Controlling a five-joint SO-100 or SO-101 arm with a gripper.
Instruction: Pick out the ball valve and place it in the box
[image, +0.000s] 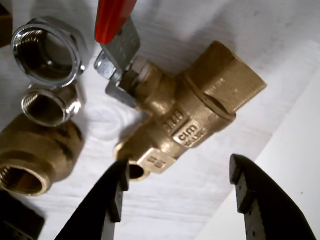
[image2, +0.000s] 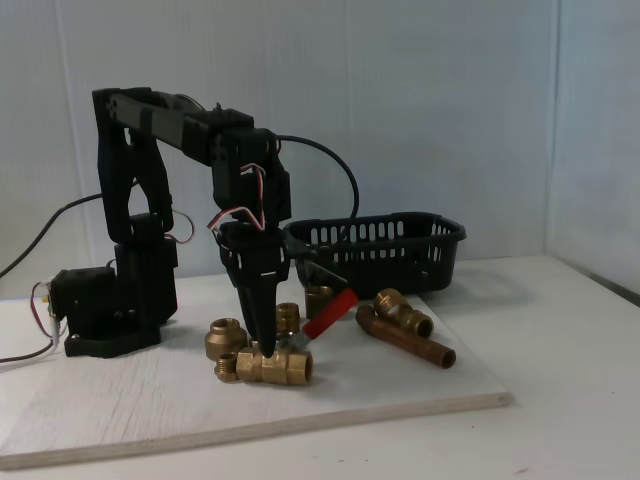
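The ball valve (image: 190, 107) is a brass body lying on the white board, its red lever handle (image: 112, 17) reaching up out of the wrist view. My gripper (image: 177, 172) is open, its black fingers (image: 112, 200) wide apart just below the valve; the left one is close to the valve's lower end. In the fixed view my gripper (image2: 262, 350) points straight down onto the valve (image2: 280, 368) at the board's front. The box (image2: 380, 245), a black slotted basket, stands behind and to the right, apart from the arm.
A chrome nut (image: 47, 50), a small threaded coupling (image: 47, 102) and a brass coupling (image: 35, 155) lie just left of the valve. A copper pipe with a brass elbow (image2: 405, 335) lies on the right of the board (image2: 400, 390). The arm's base (image2: 110, 310) stands at the left.
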